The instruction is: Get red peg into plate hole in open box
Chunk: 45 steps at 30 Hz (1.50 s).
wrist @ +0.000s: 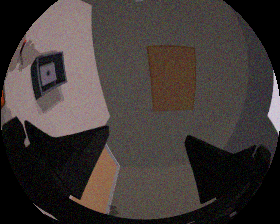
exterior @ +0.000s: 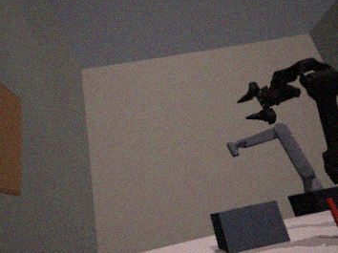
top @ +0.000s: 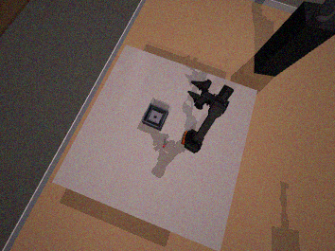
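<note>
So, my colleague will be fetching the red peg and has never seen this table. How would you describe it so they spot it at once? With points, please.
Start from the pale sheet, then find the dark open box (top: pixel 161 124) (exterior: pixel 253 227) (wrist: pixel 36 80) on it. Near that box a slim peg (top: pixel 164 146) (exterior: pixel 332 210) (wrist: pixel 22 46) stands up. It is bright red, unlike the dark, wider box.
</note>
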### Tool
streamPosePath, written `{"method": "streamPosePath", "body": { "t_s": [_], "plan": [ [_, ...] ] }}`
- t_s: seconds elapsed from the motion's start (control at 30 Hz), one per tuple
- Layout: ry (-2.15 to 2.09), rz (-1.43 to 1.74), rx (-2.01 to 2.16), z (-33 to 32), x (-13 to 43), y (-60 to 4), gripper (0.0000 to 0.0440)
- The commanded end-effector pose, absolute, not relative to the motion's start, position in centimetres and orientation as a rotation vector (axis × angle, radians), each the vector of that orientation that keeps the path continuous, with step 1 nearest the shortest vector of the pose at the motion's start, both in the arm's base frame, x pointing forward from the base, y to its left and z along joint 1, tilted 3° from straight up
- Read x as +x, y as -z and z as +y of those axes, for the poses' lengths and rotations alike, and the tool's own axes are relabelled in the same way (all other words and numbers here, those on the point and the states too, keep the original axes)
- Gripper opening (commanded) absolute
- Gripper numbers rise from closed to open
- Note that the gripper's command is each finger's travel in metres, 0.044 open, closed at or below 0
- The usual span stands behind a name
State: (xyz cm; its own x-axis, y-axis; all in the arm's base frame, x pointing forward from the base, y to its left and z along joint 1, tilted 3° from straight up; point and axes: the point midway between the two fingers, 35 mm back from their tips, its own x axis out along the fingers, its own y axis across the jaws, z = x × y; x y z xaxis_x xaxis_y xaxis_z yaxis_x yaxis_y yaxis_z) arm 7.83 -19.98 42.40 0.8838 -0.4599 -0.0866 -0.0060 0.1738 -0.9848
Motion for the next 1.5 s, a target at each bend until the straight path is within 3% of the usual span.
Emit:
{"method": "streamPosePath", "body": {
  "t_s": [0.0, 0.1, 0.8, 1.47],
  "plan": [
    [0.328, 0.416, -1.360, -20.0, 8.0, -42.3, 0.0416],
    [0.289, 0.428, -1.302, -20.0, 9.0, -41.9, 0.0440],
    [0.050, 0.515, -0.633, -17.8, 16.2, -36.2, 0.0440],
    [-0.053, 0.795, -0.025, -12.0, 21.4, -29.9, 0.0440]
  ]
}}
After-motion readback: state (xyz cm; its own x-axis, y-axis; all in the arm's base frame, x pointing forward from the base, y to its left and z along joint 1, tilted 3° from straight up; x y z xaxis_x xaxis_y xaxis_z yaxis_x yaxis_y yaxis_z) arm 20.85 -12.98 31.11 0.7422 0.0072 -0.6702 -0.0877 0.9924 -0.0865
